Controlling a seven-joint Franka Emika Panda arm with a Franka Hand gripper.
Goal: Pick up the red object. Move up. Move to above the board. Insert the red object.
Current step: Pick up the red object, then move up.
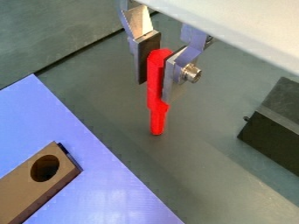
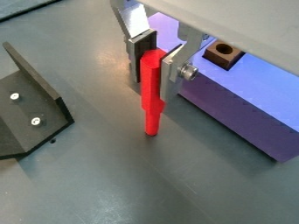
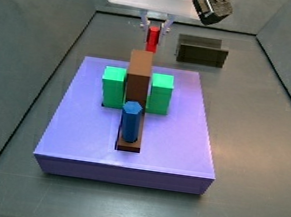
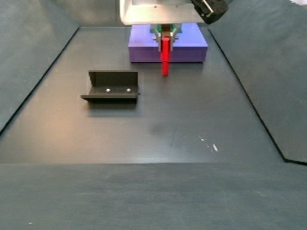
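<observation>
My gripper (image 1: 160, 66) is shut on the top of the red object (image 1: 156, 92), a thin red peg held upright between the silver fingers; both wrist views show this (image 2: 153, 92). The peg's lower end is close to the grey floor; I cannot tell if it touches. In a side view the gripper (image 3: 156, 23) and red peg (image 3: 152, 36) are beyond the far end of the brown board (image 3: 138, 84), off the purple slab. The board has green blocks (image 3: 113, 86) on both sides and a blue peg (image 3: 131, 122) standing in its near end. The board's end with a hole shows in a wrist view (image 2: 222, 56).
The board rests on a wide purple slab (image 3: 128, 154), which is beside the gripper in the wrist views (image 2: 239, 96). The dark fixture (image 4: 110, 87) stands on the floor on the other side of the gripper (image 2: 30, 101). Dark walls enclose the floor.
</observation>
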